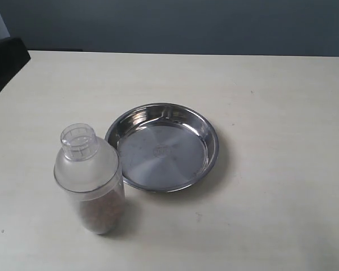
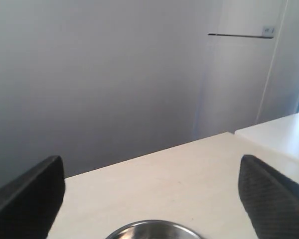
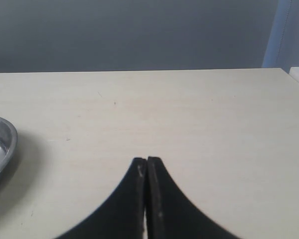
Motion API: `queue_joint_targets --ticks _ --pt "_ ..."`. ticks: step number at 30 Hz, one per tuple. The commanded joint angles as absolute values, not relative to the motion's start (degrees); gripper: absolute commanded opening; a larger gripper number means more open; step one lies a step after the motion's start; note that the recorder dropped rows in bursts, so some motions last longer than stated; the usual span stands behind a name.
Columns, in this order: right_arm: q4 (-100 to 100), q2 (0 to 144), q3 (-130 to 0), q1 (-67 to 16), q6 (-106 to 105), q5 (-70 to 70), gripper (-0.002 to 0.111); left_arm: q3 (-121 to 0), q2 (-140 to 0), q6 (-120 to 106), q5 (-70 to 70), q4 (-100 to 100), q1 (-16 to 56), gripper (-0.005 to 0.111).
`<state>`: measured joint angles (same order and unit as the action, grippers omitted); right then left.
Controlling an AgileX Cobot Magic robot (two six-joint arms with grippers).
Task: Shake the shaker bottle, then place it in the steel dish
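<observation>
The shaker bottle (image 1: 90, 179) stands upright on the table, brown granules in its lower part, just left of the steel dish (image 1: 164, 147) and close to its rim. Nothing lies in the dish. Only my left gripper shows in the exterior view. In the left wrist view my left gripper (image 2: 152, 196) is wide open, with only the dish's far rim (image 2: 152, 228) showing low between its fingers (image 2: 30, 199); the bottle is out of that view. My right gripper (image 3: 147, 162) is shut with nothing in it, and the dish's edge (image 3: 0, 147) lies off to its side.
A pale wooden table (image 1: 271, 101) spreads around both objects, with a grey wall behind. The dark shape at the exterior view's left edge is my left gripper. A second white surface (image 2: 279, 137) adjoins the table in the left wrist view.
</observation>
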<state>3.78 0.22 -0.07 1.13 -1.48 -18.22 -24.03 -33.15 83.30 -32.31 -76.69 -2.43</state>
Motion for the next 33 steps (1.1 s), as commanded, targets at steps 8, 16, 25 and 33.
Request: queue_joint_targets --ticks 8,16,25,33 --pt "3.71 0.0 0.0 1.08 -1.49 -17.55 -0.001 -24.15 -41.11 77.91 -44.49 -69.83 -2.09 0.088" --pt "3.71 0.0 0.0 1.08 -1.49 -17.55 -0.001 -25.65 -43.38 50.47 -38.09 -33.31 -2.09 0.088" --pt "3.71 0.0 0.0 1.08 -1.49 -17.55 -0.001 -41.23 -43.38 42.52 -6.78 -35.58 -2.09 0.088" --pt "3.71 0.0 0.0 1.08 -1.49 -17.55 -0.001 -52.87 -44.96 48.79 -2.96 -35.02 -2.09 0.088"
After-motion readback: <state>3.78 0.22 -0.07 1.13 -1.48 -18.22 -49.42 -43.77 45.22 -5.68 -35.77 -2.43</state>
